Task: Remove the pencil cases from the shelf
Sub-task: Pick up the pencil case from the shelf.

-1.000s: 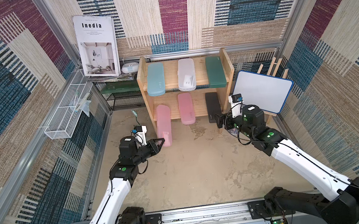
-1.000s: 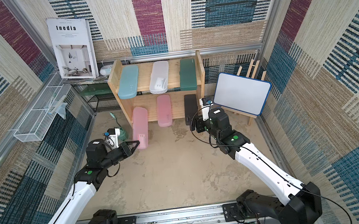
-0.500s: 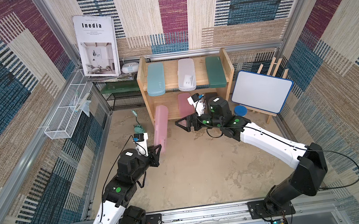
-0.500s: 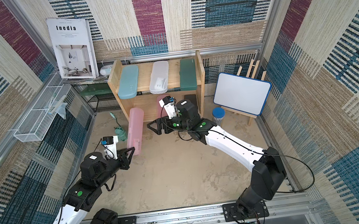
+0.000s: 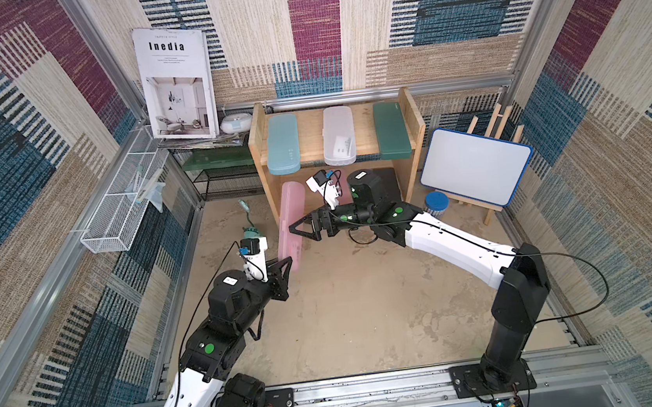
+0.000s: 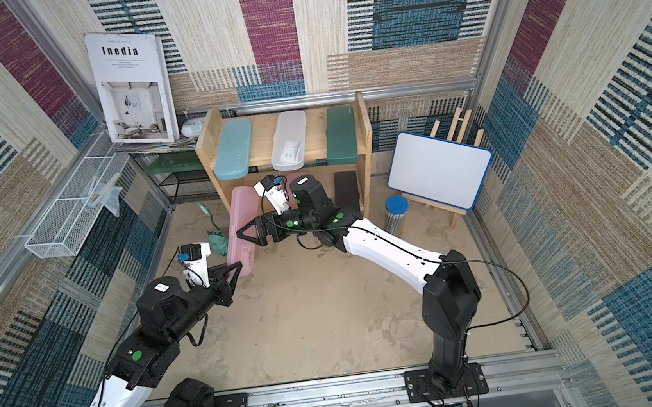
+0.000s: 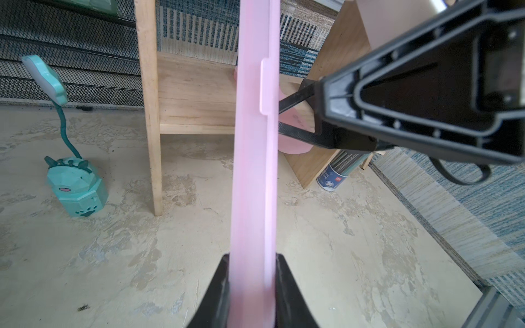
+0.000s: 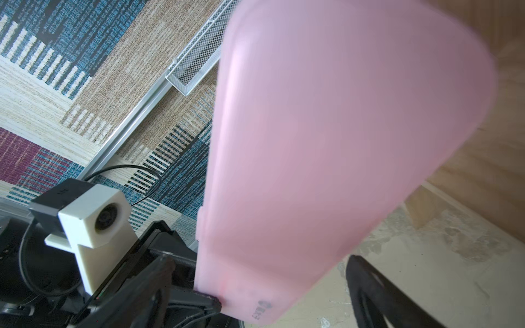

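In front of the light wooden two-tier shelf (image 5: 258,145), the long flat pink plastic pencil case (image 5: 291,206) slants on edge. Its near end is pinched between the pressed-together jaws of my left gripper (image 5: 286,264), and its far end points into the lower tier's left bay; I cannot tell whether it rests there. My right gripper (image 5: 293,232) has its jaws spread wide at the case's middle, holding nothing; contact is unclear.

A second pink case (image 7: 292,142) lies on the lower tier behind my right arm, with the black case (image 6: 346,192) beside it. On the upper tier lie the light teal case (image 5: 282,143), the translucent white case (image 5: 338,136) and the dark green case (image 5: 391,131).

A teal animal-shaped desk lamp (image 5: 251,232) stands left of the shelf. A blue-lidded cylindrical tube (image 5: 437,201) and a blue-framed whiteboard (image 5: 475,165) stand to its right.
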You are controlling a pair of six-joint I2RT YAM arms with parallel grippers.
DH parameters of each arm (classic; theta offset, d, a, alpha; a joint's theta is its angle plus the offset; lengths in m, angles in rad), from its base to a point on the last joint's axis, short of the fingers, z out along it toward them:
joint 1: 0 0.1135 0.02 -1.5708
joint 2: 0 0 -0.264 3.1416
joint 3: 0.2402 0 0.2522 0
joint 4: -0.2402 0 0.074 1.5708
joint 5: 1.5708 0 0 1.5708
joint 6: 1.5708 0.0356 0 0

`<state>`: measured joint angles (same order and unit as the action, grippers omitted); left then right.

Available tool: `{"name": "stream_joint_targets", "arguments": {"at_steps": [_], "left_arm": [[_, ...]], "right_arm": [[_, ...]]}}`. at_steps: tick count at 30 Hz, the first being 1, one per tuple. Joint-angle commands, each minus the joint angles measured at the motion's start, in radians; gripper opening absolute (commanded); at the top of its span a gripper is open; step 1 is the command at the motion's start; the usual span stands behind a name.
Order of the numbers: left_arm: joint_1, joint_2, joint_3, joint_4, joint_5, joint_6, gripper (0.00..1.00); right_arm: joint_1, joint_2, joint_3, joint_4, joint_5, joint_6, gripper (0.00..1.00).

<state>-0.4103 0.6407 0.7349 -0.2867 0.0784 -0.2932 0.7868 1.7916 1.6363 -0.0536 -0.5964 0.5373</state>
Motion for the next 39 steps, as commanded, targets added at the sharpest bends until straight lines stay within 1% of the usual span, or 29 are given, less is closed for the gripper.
{"name": "stream_joint_targets", "arguments": {"at_steps": [1, 10, 16, 18, 20, 21, 22, 26, 28, 30, 31, 34, 39], "left_arm": [[-0.004, 0.000, 0.008, 0.019, -0.012, 0.018, 0.12], [-0.014, -0.017, -0.011, 0.014, -0.036, 0.020, 0.13], [-0.017, -0.027, -0.015, 0.002, -0.042, 0.028, 0.14], [-0.019, -0.027, -0.018, 0.001, -0.043, 0.029, 0.15], [-0.020, -0.028, -0.018, 0.002, -0.045, 0.031, 0.17], [-0.021, -0.026, -0.016, 0.002, -0.046, 0.032, 0.19], [-0.022, -0.027, -0.015, 0.002, -0.046, 0.034, 0.23], [-0.022, -0.023, -0.013, 0.001, -0.056, 0.037, 0.41], [-0.023, -0.021, -0.011, 0.000, -0.070, 0.039, 0.52], [-0.023, -0.015, -0.004, -0.008, -0.098, 0.039, 0.60], [-0.023, -0.011, 0.002, -0.015, -0.115, 0.038, 0.62], [-0.023, -0.009, 0.016, -0.027, -0.180, 0.046, 0.64], [-0.022, 0.001, 0.016, 0.016, -0.309, 0.070, 0.66]], "right_arm": [[0.009, 0.019, 0.024, 0.036, -0.026, 0.033, 0.99], [0.028, 0.083, 0.096, 0.036, -0.035, 0.061, 0.99], [0.032, 0.094, 0.115, 0.006, -0.002, 0.061, 1.00], [0.034, 0.096, 0.120, -0.002, 0.005, 0.061, 0.98], [0.035, 0.100, 0.124, -0.017, 0.017, 0.064, 0.90], [0.035, 0.104, 0.130, -0.029, 0.024, 0.061, 0.86], [0.035, 0.107, 0.137, -0.045, 0.034, 0.060, 0.82], [0.035, 0.109, 0.154, -0.095, 0.060, 0.044, 0.73], [0.035, 0.105, 0.155, -0.109, 0.068, 0.035, 0.70], [0.035, 0.100, 0.166, -0.150, 0.074, 0.003, 0.70], [0.035, 0.098, 0.175, -0.183, 0.079, -0.016, 0.69], [0.035, 0.082, 0.174, -0.313, 0.095, -0.110, 0.69], [0.035, 0.042, 0.124, -0.608, 0.170, -0.288, 0.70]]}}
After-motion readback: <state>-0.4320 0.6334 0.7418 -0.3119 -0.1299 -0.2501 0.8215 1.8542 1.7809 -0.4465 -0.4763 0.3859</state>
